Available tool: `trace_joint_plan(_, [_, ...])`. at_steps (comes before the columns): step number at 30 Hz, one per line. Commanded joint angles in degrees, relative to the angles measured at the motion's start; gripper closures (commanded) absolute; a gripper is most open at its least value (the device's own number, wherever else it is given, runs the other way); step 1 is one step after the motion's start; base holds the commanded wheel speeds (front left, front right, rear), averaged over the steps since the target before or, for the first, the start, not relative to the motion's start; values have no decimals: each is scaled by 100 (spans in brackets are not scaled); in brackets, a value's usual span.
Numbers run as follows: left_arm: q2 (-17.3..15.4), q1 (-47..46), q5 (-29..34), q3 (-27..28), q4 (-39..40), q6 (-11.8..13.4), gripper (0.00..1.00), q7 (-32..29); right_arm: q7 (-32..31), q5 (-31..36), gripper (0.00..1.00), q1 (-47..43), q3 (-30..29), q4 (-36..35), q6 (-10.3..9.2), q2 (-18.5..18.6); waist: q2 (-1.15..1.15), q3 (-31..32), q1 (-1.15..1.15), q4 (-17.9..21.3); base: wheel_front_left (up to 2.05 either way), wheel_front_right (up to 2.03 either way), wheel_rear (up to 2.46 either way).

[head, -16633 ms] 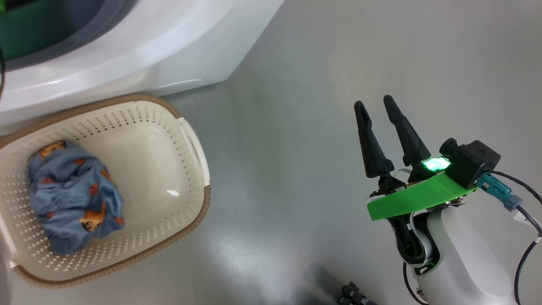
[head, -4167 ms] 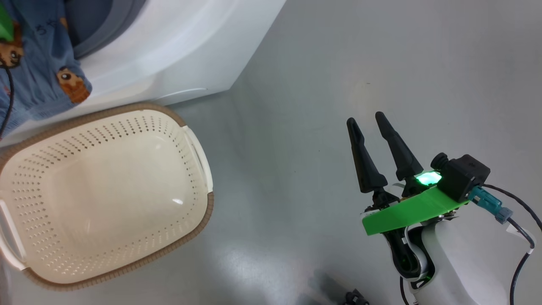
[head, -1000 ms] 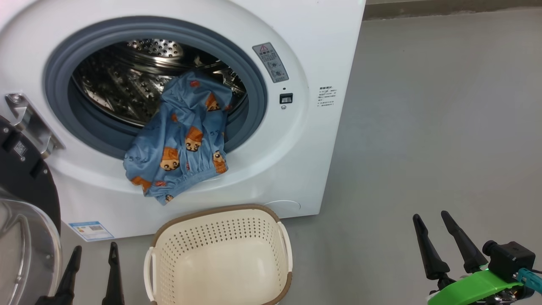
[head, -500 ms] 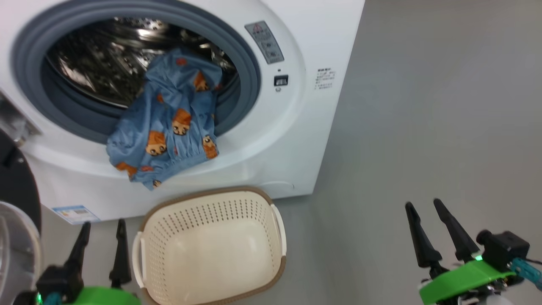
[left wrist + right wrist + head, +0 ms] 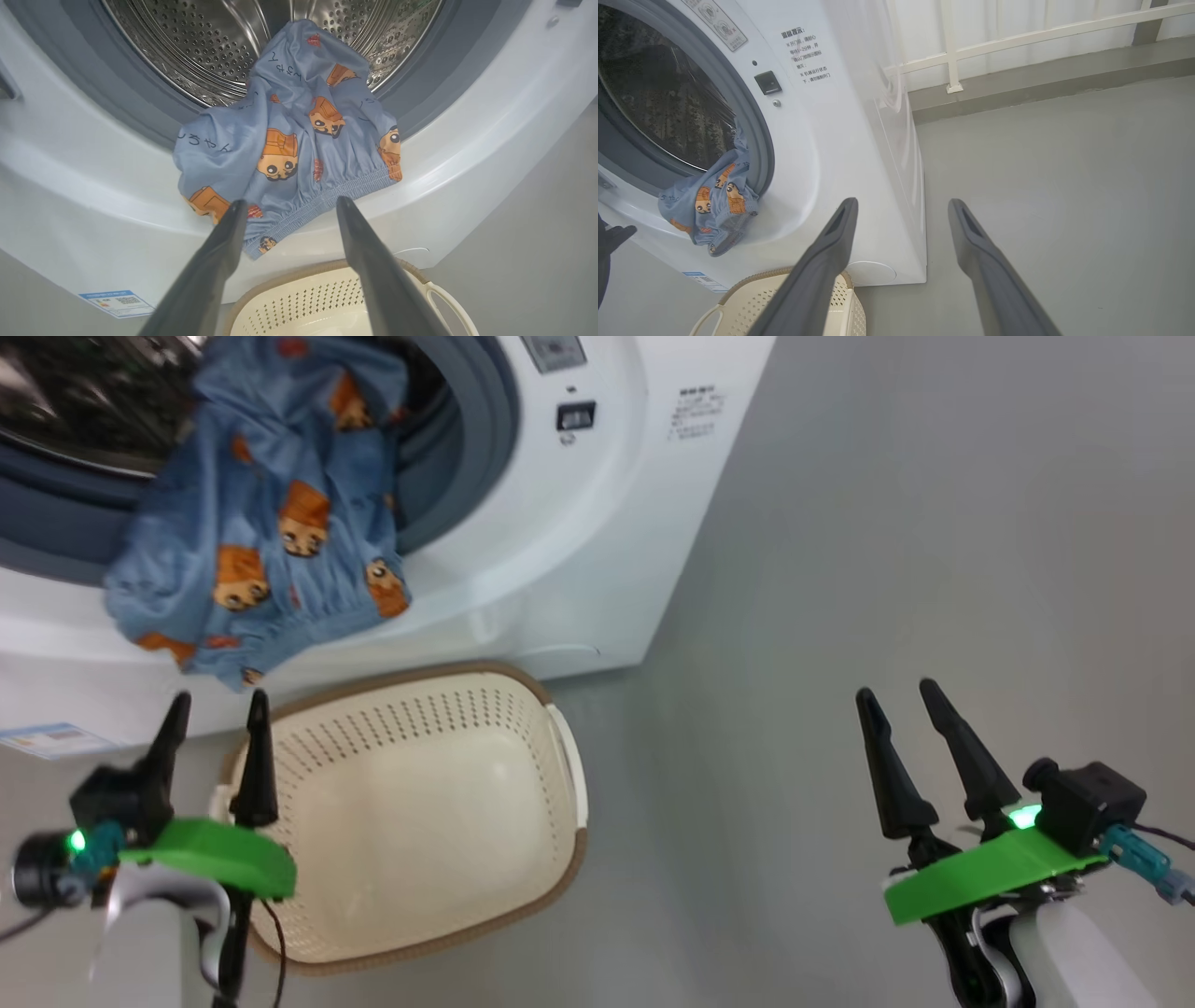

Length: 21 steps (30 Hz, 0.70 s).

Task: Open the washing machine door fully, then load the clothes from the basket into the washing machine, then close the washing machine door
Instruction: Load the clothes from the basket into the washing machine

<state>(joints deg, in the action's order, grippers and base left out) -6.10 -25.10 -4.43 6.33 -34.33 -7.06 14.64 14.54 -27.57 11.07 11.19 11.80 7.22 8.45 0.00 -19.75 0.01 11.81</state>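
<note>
Left gripper (image 5: 219, 695) and right gripper (image 5: 895, 688) spread, empty. Clothes (image 5: 261, 523) hang from washing machine (image 5: 579, 551), 11 o'clock; blue label (image 5: 51, 740) unreadable.

The left gripper (image 5: 217, 702) sits at lower left, its two dark fingers (image 5: 255, 765) spread apart and pointing up, with nothing between them. The right gripper (image 5: 894, 693), at lower right, is likewise spread and empty, on a pale forearm (image 5: 1074, 957).

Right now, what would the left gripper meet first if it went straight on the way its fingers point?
Probably the light blue bear-print garment hanging over the white washing machine's lip; depth is unclear.
</note>
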Motion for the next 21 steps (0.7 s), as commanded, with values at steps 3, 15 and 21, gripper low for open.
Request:
trace_joint_plan(3, [-238, -402, 62, 105, -199, -9, 0, 36, 46, 61, 0, 203, 158, -157, 26, -30, 0, -539, -1, 345, 0, 0, 0])
trace_joint_plan(15, [-549, -1318, 211, 3, -1119, 22, 0, 36, 46, 54, 0, 496, 255, -186, 26, -211, 0, -978, -1, 622, 0, 0, 0])
trace_joint_plan(21, [-637, -1547, 232, -2, -1326, 79, 0, 36, 46, 47, 0, 530, 276, -183, 26, -256, 0, -1043, -1, 699, 0, 0, 0])
